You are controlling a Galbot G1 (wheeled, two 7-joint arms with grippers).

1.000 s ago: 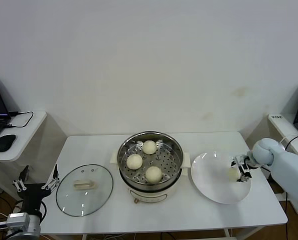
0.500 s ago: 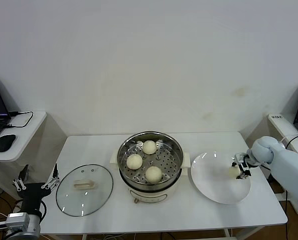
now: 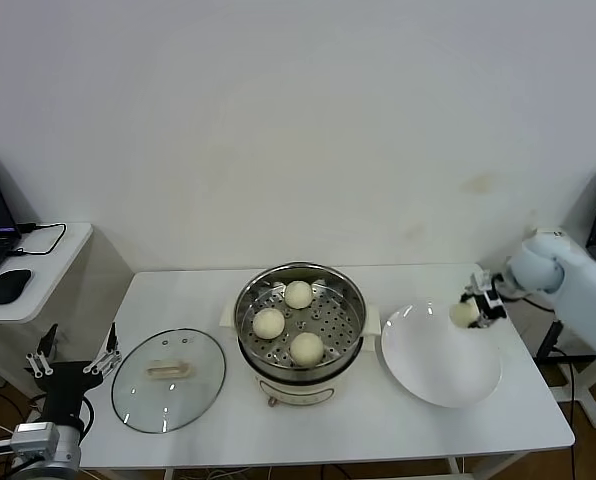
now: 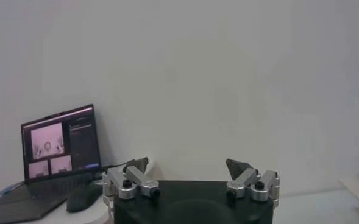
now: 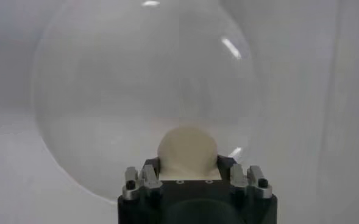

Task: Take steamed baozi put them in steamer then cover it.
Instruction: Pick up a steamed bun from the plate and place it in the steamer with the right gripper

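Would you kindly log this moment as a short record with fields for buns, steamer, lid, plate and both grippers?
buns in steamer: three cream-white round dough buns
fourth bun: cream-white bun held above the plate
steamer: shiny round steel basket on cream cooker base, uncovered
lid: clear glass lid flat on table, robot's left of steamer
plate: flat white plate, nothing on it
right gripper: shut on fourth bun
left gripper: open, parked off table's left edge
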